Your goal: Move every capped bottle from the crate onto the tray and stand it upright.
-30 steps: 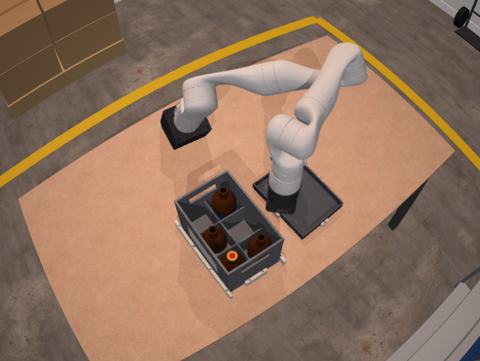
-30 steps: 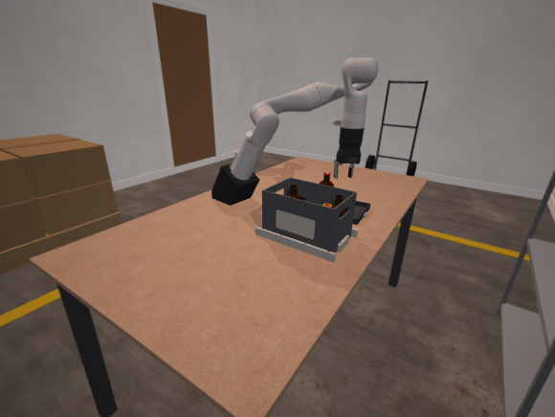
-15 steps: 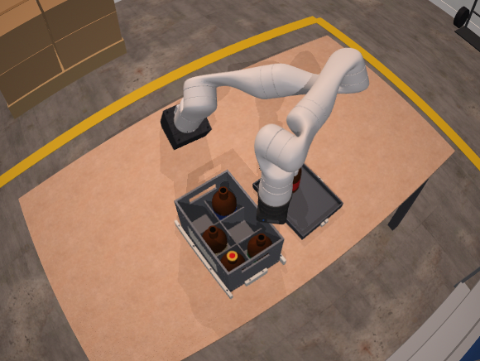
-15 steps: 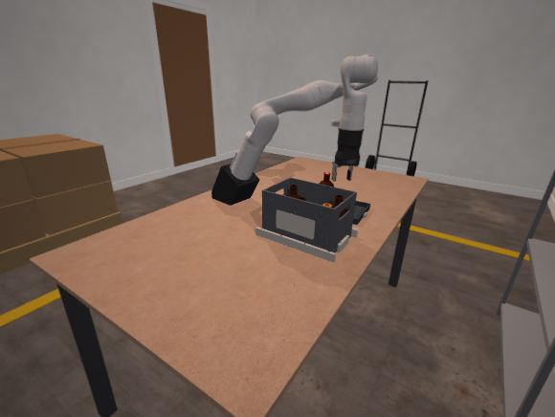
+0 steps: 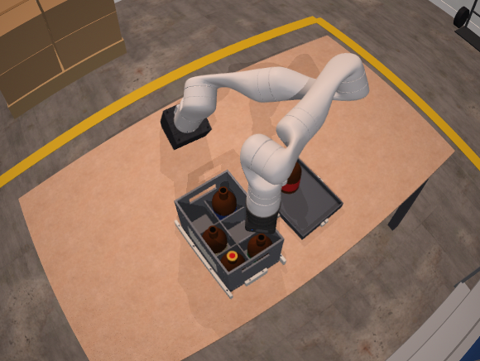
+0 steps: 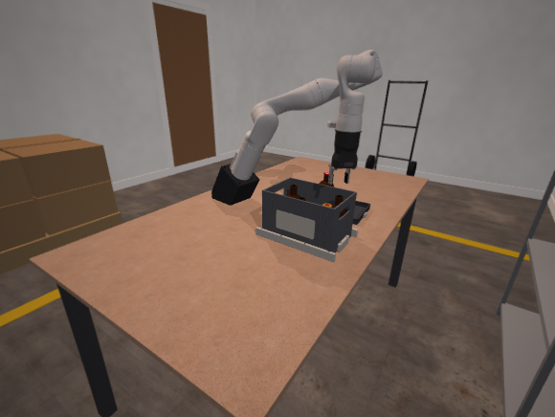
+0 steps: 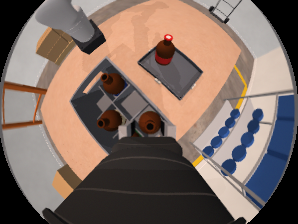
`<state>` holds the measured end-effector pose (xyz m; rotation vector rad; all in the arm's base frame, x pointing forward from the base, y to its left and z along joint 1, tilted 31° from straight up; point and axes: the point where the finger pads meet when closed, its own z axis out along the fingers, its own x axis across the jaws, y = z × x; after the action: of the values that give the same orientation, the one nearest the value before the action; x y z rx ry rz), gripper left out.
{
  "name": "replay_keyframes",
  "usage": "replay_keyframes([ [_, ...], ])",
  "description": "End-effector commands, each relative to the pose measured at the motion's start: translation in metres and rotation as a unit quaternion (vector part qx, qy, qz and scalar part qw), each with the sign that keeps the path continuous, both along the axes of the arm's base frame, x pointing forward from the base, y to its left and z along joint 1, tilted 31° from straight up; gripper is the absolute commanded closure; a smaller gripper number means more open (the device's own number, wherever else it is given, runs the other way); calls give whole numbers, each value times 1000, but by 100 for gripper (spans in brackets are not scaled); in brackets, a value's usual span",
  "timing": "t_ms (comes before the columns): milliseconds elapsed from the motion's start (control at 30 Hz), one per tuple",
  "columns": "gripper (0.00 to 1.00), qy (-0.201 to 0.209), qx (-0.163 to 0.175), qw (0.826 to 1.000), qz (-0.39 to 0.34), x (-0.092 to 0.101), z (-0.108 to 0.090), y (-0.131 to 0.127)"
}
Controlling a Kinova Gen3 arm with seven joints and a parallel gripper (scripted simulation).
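A dark grey crate [image 5: 256, 267] [image 6: 270, 210] [image 7: 83, 106] stands on the table [image 5: 103, 228] [image 6: 191, 287]. It holds three open brown bottles [image 5: 223, 199] [image 5: 213, 238] [image 5: 260, 244] and one bottle with a red and yellow cap [image 5: 232, 257] [image 6: 327, 205] in the front cell. The open bottles also show in the wrist view [image 7: 112, 83] [image 7: 109, 120] [image 7: 148, 121]. A dark tray [image 5: 319, 207] [image 6: 361, 210] [image 7: 189, 76] lies beside the crate. One red-capped bottle [image 5: 292, 182] [image 6: 325, 179] [image 7: 165, 51] stands upright on the tray. My gripper [image 6: 340, 176] is open and empty, above the crate's tray-side edge.
The arm's black base [image 5: 186, 130] [image 6: 234, 186] sits behind the crate. Cardboard boxes [image 5: 54, 45] [image 6: 48, 182] stand off the table to the left. A hand truck [image 6: 399, 129] stands behind the table, and a grey shelf [image 6: 536, 287] stands at the right.
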<state>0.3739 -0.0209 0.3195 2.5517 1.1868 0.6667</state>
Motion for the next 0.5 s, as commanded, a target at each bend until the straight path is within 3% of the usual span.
replay_keyframes([
  [0, 0, -3, 6, 1000, -7, 1, 3, -12],
  [467, 0, -3, 5, 1000, -5, 5, 6, -45],
])
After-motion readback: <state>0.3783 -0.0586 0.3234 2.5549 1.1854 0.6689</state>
